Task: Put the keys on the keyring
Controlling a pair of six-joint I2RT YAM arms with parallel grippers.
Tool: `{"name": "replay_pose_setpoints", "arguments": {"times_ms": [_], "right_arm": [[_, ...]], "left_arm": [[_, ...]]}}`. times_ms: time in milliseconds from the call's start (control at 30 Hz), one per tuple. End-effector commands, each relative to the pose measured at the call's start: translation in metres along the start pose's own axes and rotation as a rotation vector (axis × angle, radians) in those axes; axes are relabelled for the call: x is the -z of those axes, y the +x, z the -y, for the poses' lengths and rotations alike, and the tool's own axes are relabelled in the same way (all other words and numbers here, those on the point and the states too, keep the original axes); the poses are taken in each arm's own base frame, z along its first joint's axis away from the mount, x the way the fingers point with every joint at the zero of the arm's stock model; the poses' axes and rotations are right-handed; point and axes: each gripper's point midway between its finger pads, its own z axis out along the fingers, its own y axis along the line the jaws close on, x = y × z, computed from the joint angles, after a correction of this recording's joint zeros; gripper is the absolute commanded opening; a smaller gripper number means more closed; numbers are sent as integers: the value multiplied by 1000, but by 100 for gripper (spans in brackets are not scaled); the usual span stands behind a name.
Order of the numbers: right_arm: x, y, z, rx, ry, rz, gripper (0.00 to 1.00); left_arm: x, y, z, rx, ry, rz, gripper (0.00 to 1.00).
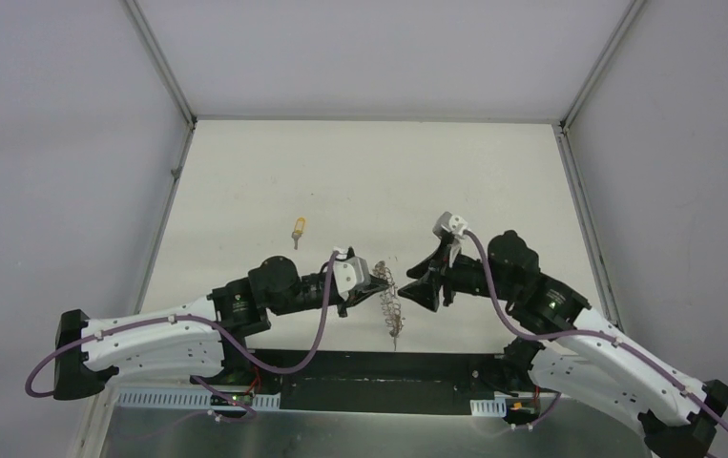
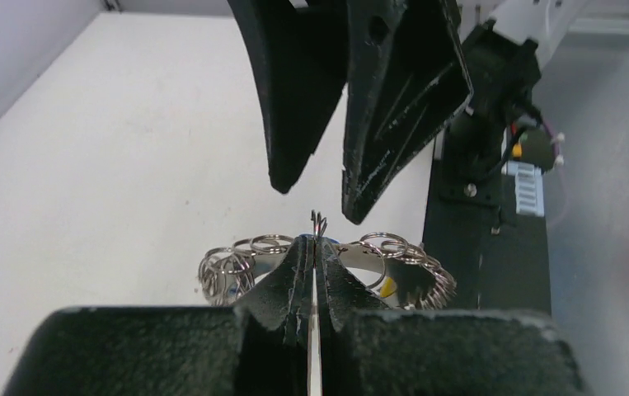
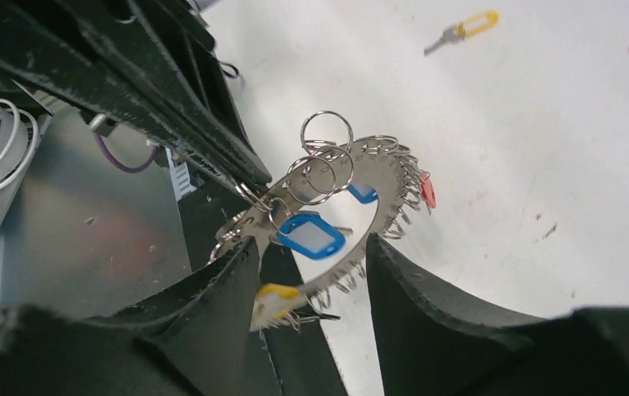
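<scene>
One thin pinch holds the keyring (image 3: 393,165) up.
My left gripper (image 2: 315,247) is pressed together on one wire loop of it, so the floppy ring could slip free and drop. My right gripper (image 1: 419,291) stands spread just beside it and could knock it. The yellow key (image 1: 299,230) lies well apart at ten o'clock, unthreaded.

Found the left gripper (image 2: 316,247) clamped tight on the keyring (image 2: 228,268), coils fanned to either side of the fingers, a yellow key head (image 2: 387,286) peeking through on the right. Met just above by the right gripper (image 2: 319,200), jaws parted, tips pointing nearly sideways. Hung over the white worktop (image 2: 88,165), near its edge beside the black plate (image 2: 484,247).
</scene>
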Motion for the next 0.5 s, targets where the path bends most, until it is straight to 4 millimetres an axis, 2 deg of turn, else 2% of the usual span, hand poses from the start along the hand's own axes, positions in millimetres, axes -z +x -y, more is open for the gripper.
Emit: {"name": "replay_pose_setpoints", "arguments": {"times_ms": [0, 167, 200, 233, 367, 400, 467], "right_arm": [[13, -61, -25, 170, -110, 316, 53], [13, -64, -26, 178, -113, 332, 53], [15, -61, -38, 248, -183, 326, 42], [16, -58, -42, 269, -213, 319, 38], [17, -58, -49, 312, -257, 339, 36], [17, -54, -54, 332, -290, 328, 29], [17, -50, -58, 361, -325, 318, 31]], "left_arm": [[-3, -60, 3, 17, 13, 268, 0], [-4, -61, 10, -45, 57, 304, 0], [-4, -62, 11, -52, 62, 310, 0], [-3, -62, 11, -55, 64, 313, 0], [-2, -65, 15, -62, 84, 333, 0], [-1, -66, 15, -62, 85, 335, 0], [0, -67, 16, -68, 90, 338, 0]]}}
